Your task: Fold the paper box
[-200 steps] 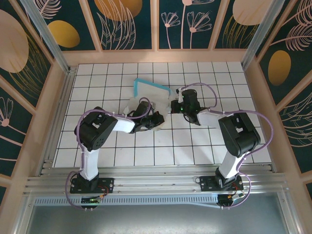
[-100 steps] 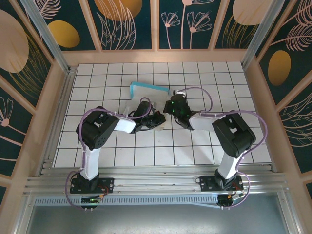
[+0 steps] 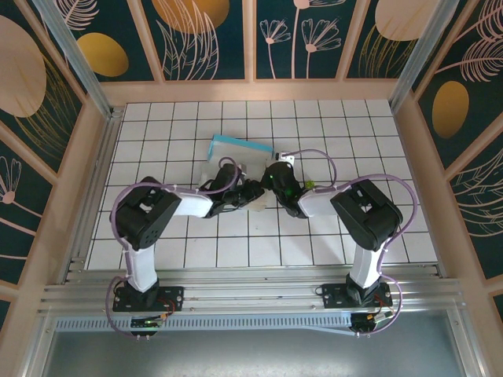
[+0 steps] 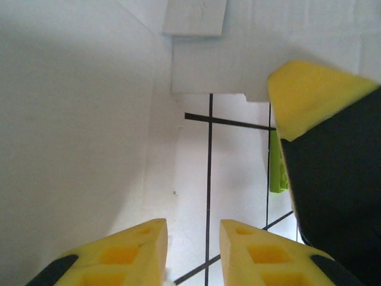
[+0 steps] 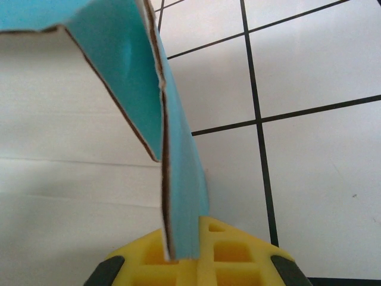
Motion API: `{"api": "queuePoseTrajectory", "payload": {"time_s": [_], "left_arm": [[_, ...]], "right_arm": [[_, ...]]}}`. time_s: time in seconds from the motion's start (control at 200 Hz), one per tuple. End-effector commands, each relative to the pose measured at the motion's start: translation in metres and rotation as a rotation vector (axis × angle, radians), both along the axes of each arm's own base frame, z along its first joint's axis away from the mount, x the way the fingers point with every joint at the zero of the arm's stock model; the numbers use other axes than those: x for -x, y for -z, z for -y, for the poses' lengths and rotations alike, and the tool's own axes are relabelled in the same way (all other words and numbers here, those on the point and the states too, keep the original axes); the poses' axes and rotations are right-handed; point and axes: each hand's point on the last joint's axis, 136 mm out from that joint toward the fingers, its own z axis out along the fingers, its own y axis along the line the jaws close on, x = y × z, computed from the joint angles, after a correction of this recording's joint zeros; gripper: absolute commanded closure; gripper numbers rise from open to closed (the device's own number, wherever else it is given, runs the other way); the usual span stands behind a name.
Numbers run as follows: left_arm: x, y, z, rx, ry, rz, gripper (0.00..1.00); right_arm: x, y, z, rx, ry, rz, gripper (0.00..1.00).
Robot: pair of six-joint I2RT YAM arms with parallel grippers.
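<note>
Where the white-tiled counter (image 3: 330,236) sits walled by dark floral panels (image 3: 208,39), two arms (image 3: 192,204) meet at one paper box (image 3: 240,147) near mid-counter, left jaws spread, right jaws pinching its turquoise flap (image 5: 178,149).

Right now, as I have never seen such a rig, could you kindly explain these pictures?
A robot's left arm and right arm are bolted to a tiled table. The wide picture looks down from above and behind them; the close-ups come from cameras on their wrists. On the table lies the paper box, a cardboard sheet, white one side, turquoise the other. The right claw pinches its blue edge. The left claw stands slightly open beside the white side, holding nothing. A small green scrap lies nearby.
</note>
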Motion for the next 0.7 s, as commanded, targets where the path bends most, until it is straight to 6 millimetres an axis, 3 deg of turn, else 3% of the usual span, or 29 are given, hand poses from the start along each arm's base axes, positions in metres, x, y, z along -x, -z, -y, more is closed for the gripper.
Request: {"api": "queuePoseTrajectory", "payload": {"time_s": [0.0, 0.07, 0.15, 0.34, 0.475, 0.696], "left_arm": [[-0.010, -0.034, -0.019, -0.047, -0.078, 0.081, 0.69], [-0.015, -0.047, -0.038, -0.104, -0.132, 0.101, 0.68], [-0.020, -0.046, -0.066, -0.204, -0.200, 0.107, 0.67], [-0.025, -0.014, -0.114, -0.323, -0.278, 0.045, 0.66], [-0.021, 0.010, -0.104, -0.289, -0.208, 0.005, 0.67], [-0.013, 0.041, -0.086, -0.204, -0.159, -0.070, 0.76]], "right_arm": [[0.019, 0.038, 0.013, 0.128, -0.015, -0.089, 0.99], [0.018, 0.035, 0.014, 0.139, -0.013, -0.081, 0.99], [0.017, 0.032, 0.014, 0.151, -0.015, -0.075, 0.99], [0.015, 0.028, 0.010, 0.179, -0.036, -0.071, 0.99], [0.015, 0.023, 0.002, 0.196, -0.055, -0.065, 0.99], [0.016, 0.018, -0.014, 0.184, -0.084, -0.076, 0.98]]}}
